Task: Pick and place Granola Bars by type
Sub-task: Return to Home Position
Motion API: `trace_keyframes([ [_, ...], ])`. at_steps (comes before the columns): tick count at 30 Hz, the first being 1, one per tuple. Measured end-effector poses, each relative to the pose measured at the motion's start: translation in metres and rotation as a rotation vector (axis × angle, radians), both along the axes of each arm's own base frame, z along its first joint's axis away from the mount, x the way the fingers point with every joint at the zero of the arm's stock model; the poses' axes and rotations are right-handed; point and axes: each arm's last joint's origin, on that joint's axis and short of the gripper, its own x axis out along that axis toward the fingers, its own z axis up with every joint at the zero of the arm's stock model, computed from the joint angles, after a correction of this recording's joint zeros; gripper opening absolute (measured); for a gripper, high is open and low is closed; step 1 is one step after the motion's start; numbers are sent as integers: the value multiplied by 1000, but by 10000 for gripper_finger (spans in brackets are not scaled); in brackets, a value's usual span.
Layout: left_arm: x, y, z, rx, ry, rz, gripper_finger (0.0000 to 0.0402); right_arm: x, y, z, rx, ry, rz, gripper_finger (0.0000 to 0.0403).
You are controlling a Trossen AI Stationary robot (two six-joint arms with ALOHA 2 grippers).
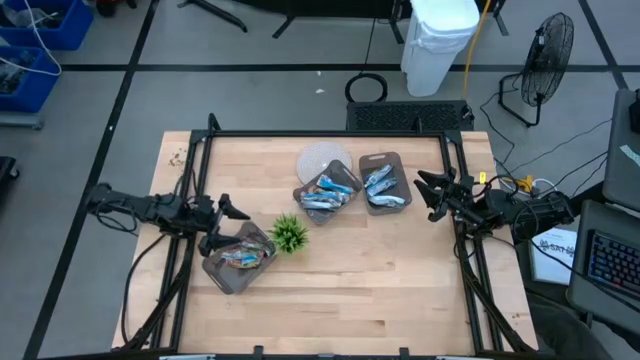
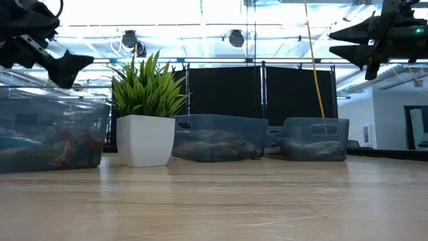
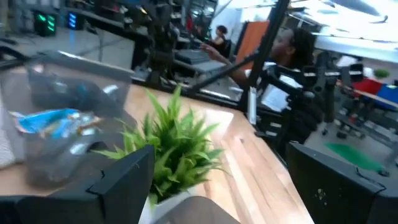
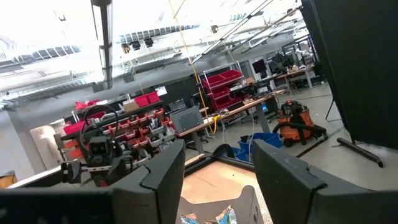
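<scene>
Seen from above, the Granola Bars [image 1: 328, 196] all lie in three grey trays on the wooden worktop [image 1: 350, 300]. Blue-and-silver packets fill the middle tray [image 1: 340, 168] and the right tray [image 1: 380, 158] at its 3 o'clock. Packets with red-orange marks lie in the left tray [image 1: 228, 285], at 8 o'clock from the green plant [image 1: 290, 233]. The left gripper [image 1: 232, 213] sits at that tray's 11 o'clock, and the right gripper [image 1: 425, 195] is just past the right tray at 3 o'clock. The low view shows both grippers hanging well above the worktop, and the plant's white pot [image 2: 146, 140]. Each wrist view shows its own jaws apart with nothing between them. The left one also catches a person [image 3: 292, 53] in the room beyond the worktop.
</scene>
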Motion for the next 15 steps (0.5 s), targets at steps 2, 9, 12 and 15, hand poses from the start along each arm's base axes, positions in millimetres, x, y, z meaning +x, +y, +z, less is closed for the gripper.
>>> trace_keyframes([
  [2,0,0,0,6,-4,33,361,0,0,0,0,0,0,181],
  [9,-2,-6,1,3,-14,29,361,0,0,0,0,1,0,181],
  [12,-2,-8,1,30,-20,-9,361,0,0,0,0,0,0,181],
  [15,-2,-8,1,64,-26,-13,361,0,0,0,0,0,0,181],
])
